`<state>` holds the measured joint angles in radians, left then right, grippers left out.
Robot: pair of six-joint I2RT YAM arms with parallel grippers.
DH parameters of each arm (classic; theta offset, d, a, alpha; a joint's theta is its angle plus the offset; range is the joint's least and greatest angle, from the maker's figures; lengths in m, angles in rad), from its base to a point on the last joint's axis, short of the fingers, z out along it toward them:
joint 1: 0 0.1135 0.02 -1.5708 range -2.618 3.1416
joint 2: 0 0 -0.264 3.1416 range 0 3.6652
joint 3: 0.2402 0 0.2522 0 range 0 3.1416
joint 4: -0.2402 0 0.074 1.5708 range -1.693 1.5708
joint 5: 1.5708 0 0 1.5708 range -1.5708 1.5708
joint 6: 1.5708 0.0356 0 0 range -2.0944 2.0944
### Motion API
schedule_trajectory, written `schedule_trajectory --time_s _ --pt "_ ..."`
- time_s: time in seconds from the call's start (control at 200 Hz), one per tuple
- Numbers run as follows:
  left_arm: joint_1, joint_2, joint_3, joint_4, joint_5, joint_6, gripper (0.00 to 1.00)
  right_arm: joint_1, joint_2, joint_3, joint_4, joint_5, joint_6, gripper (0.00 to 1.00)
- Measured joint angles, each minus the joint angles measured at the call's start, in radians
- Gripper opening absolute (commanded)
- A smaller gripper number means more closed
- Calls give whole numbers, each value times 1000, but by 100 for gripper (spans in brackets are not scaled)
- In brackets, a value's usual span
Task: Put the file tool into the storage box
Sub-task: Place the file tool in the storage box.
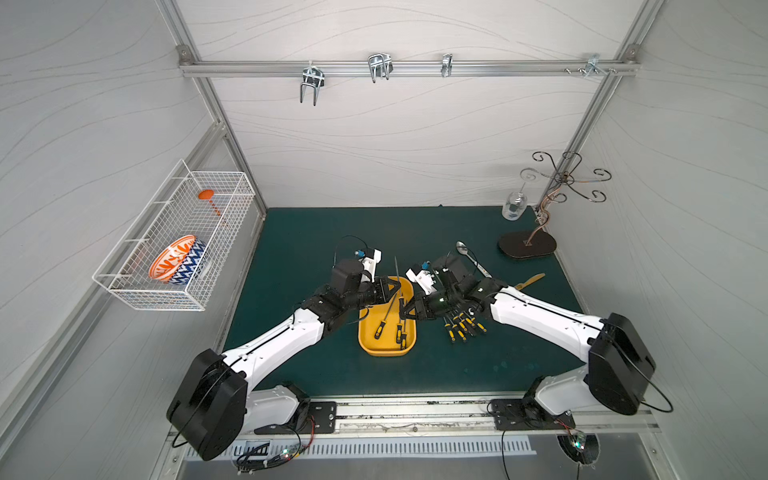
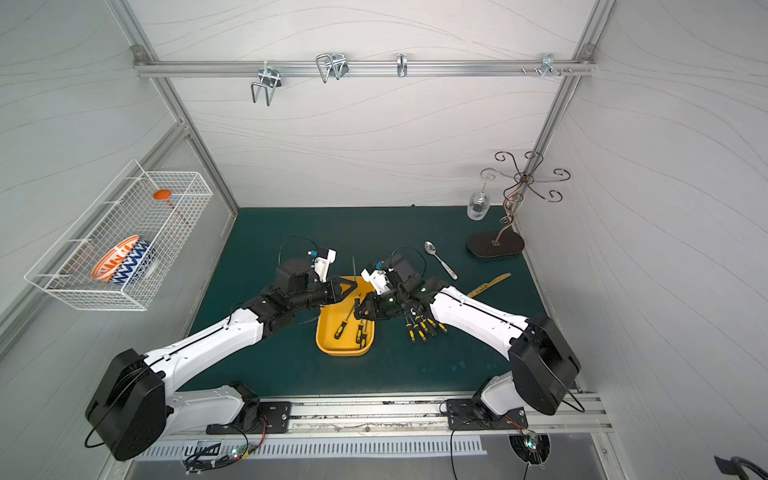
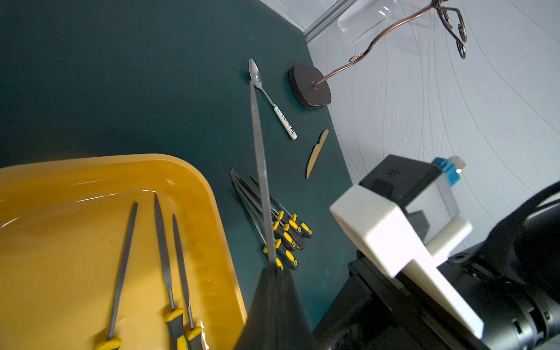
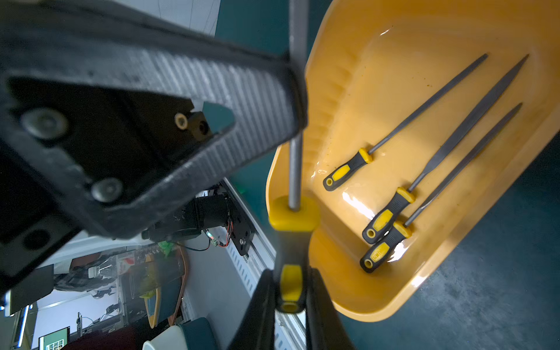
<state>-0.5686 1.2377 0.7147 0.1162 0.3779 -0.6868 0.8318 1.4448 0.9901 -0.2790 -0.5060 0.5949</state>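
The green mat (image 1: 316,249) fills the floor, the yellow tray (image 1: 386,352) sits at its middle, and both my arms meet over the tray's far end. My left gripper (image 3: 275,272) is pinched tight on the bare steel blade of the file (image 3: 260,157). My right gripper (image 4: 289,291) is clamped on the same file's black-and-yellow handle, so one rigid tool bridges my two hands. The file hangs in the air, not yet in the tray. In both top views it runs along the tray's length above the far part, its tip reaching out past the far rim. That is my first worry: lowered as it stands, the tip would likely land on the rim, leaving the file propped there or sliding out onto the mat. The second is the double grip. If my arms move out of step, the file gets twisted or levered out of one pinch, and my grippers are near enough to knock together. If my right gripper lets go, the left has only thin, smooth, tapering metal, and I judge the heavier handle could swing down and slip free. A drop could also land across the three files (image 4: 389,212) lying in the tray. Or it could bounce toward the pile (image 3: 286,235) of files on the mat just beside the tray, under my right arm.
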Motion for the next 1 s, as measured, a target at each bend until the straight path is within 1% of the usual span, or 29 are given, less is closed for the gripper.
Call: schedule_trajectory --time_s 0.155,0.18,0.2,0.275,0.33,0.37,0.45,0.58,0.72,0.835,0.93,1.0 --pt "0 12 -1 10 0 2 0 0 2 0 -7 3 0 0" --pt "0 13 -1 10 0 2 0 0 2 0 -7 3 0 2" --pt "0 13 -1 11 0 2 0 0 3 0 -7 3 0 5" --pt "0 14 -5 15 0 3 0 0 6 0 -7 3 0 21" --pt "0 14 -9 16 0 3 0 0 10 0 -8 3 -1 27" --pt "0 15 -11 13 -1 6 0 0 13 0 -6 3 0 29" --pt "0 24 -24 -8 -8 21 0 0 13 0 1 0 1 31" --pt "0 64 -39 -61 -19 44 0 -5 13 1 10 5 6 31" --pt "-3 145 -38 -95 -23 61 0 -28 13 0 9 25 19 31" --pt "-17 225 -13 -167 -37 82 0 -53 13 0 4 48 27 32" --pt "-40 272 24 -224 -55 106 21 -69 13 0 -13 79 29 32" --pt "-50 286 44 -243 -64 113 31 -85 13 0 -35 106 30 33"
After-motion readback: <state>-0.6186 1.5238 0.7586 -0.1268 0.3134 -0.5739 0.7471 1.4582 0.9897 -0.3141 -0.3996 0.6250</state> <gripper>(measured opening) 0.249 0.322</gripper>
